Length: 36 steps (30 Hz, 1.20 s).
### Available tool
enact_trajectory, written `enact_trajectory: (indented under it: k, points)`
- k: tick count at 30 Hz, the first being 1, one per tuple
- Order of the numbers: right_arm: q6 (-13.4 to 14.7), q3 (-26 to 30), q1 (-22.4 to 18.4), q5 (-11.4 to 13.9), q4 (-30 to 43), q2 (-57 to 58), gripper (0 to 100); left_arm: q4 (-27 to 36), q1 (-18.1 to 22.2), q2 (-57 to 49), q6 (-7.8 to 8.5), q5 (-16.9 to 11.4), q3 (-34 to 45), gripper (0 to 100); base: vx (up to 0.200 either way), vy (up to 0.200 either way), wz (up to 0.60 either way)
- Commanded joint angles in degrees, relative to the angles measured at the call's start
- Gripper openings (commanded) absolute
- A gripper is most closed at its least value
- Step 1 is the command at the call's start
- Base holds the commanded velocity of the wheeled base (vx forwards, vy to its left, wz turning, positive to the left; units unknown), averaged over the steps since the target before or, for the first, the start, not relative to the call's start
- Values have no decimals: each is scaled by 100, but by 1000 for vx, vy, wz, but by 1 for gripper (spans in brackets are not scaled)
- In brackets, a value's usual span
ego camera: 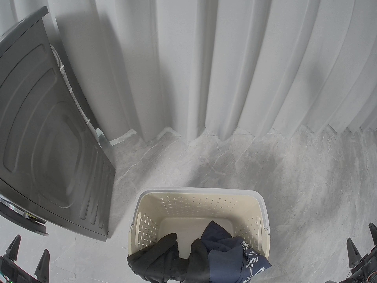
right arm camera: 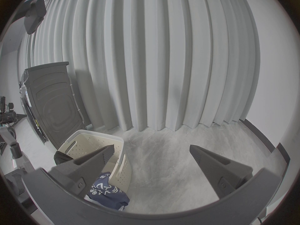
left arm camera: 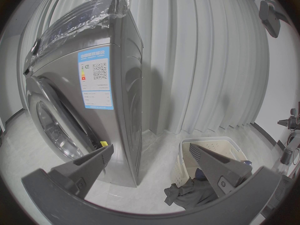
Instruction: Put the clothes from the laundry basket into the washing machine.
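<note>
Status from the remote station. The left gripper [left arm camera: 150, 147] hangs low, on the washing machine's side of the basket; its fingers stand wide apart with nothing between them. The right gripper [right arm camera: 151, 147] sits low on the basket's other side; its fingers are likewise spread and empty. Neither claw touches a garment.

The laundry basket [ego camera: 200, 190], cream with perforated walls, stands on the grey marbled floor [ego camera: 310, 177], near the side panel of the washing machine [ego camera: 47, 138] but not touching it. The clothes are in the basket, heaped at its near end. A black garment [ego camera: 157, 258] is draped over the near rim towards the left corner, part of it hanging outside; a navy garment [ego camera: 229, 250] with white print lies against it on the right and spills over the near right corner. The far half of the basket shows a bare bottom.

The machine is grey; its round door [left arm camera: 56, 125] faces away from the basket, and I cannot tell whether it is latched; a blue and white label [left arm camera: 95, 78] sits on its front; clear plastic film [left arm camera: 78, 16] covers its top. A pale pleated curtain [ego camera: 220, 52] hangs behind everything.
</note>
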<state>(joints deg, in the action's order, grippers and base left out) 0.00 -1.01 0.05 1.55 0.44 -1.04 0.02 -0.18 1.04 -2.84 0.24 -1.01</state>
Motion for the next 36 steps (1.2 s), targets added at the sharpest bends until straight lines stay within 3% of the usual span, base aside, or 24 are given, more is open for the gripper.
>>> enact_trajectory:
  k: [1,10,19,36]
  points:
    - [0,92,4,3,0,42,100,-2,1,-95,-6,11,101,100,0,0,0]
    - [0,101,4,3,0,42,100,-2,1,-86,-6,2,101,100,0,0,0]
    - [0,101,4,3,0,42,100,6,1,-95,-6,2,101,100,200,0,0]
    - [0,92,4,3,0,42,100,-2,1,-95,-6,2,101,100,0,0,0]
